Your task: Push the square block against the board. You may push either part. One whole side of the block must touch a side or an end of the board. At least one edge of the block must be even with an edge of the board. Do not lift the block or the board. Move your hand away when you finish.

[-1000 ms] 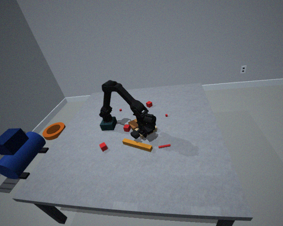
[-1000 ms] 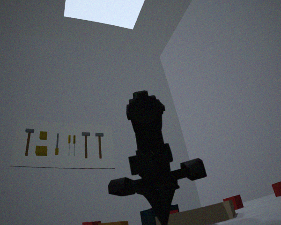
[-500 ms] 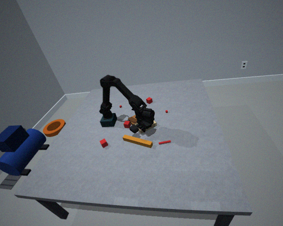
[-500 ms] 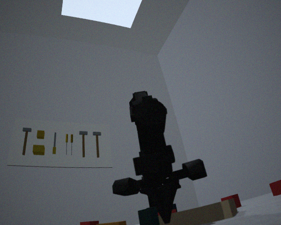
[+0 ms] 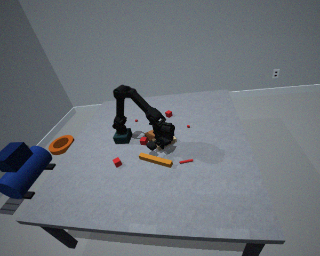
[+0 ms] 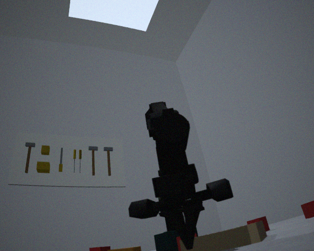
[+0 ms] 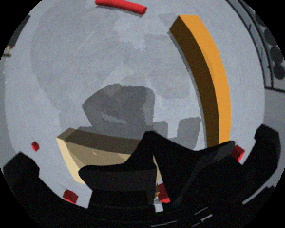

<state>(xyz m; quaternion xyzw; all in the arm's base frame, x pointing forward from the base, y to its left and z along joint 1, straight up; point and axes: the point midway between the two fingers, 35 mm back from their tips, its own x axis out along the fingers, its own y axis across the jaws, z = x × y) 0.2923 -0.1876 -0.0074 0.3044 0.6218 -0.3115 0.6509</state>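
A long orange board [image 5: 155, 160] [image 7: 209, 76] lies flat on the table in front of the arm. A tan flat block [image 5: 173, 139] [image 6: 227, 237] [image 7: 76, 152] lies behind it, apart from the board and mostly hidden by my gripper in the top view. My gripper [image 5: 160, 145] [image 6: 188, 243] [image 7: 149, 135] is shut and empty. It is down at table height, with its tips at the tan block's near side. A brown-orange piece [image 5: 149, 134] shows just behind the gripper; I cannot tell what it is.
Red cubes [image 5: 143, 141] [image 5: 117, 161] [image 5: 168, 113] lie around the arm, and a thin red stick [image 5: 186, 161] [image 7: 120, 6] lies to the right of the board. The arm's teal base [image 5: 122, 136] stands to the left. An orange ring [image 5: 61, 144] and blue shapes [image 5: 19, 168] sit at the table's left edge.
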